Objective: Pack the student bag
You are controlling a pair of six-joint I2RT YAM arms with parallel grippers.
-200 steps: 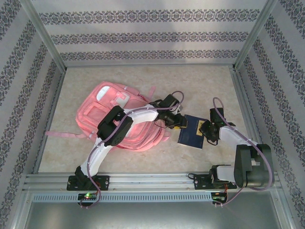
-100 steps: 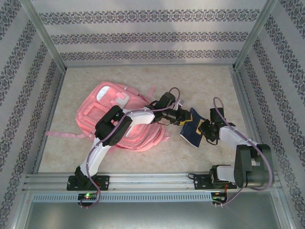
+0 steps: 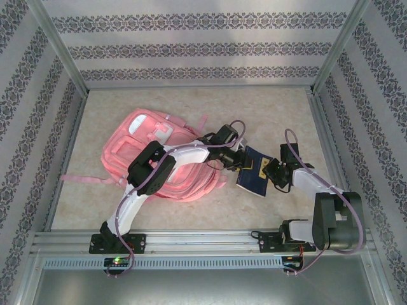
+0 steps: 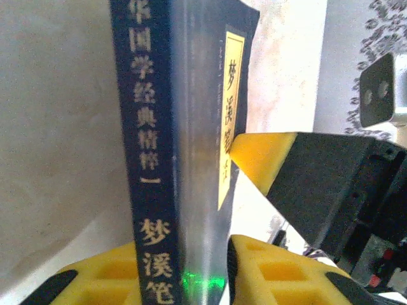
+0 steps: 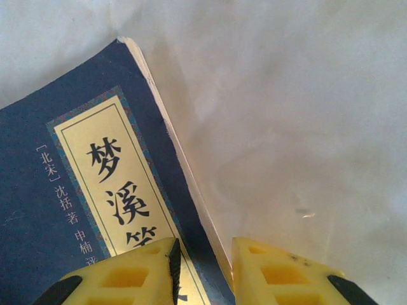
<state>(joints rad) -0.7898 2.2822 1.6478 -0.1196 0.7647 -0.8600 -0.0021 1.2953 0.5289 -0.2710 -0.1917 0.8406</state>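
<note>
**Book**: one volume, dark blue cover. Cream-yellow title label with a patterned border and black Chinese characters. Spine carries pale gold Chinese characters. Page edges off-white. It sits right of the table's centre, tilted up off the flat.

**Table**: pale beige top with faint marbled mottling.

**Walls**: white panels on three sides, crossed by horizontal bands of dark floral ornament.

**Frame**: bare aluminium rails along the near edge, with slanted corner posts.
</note>
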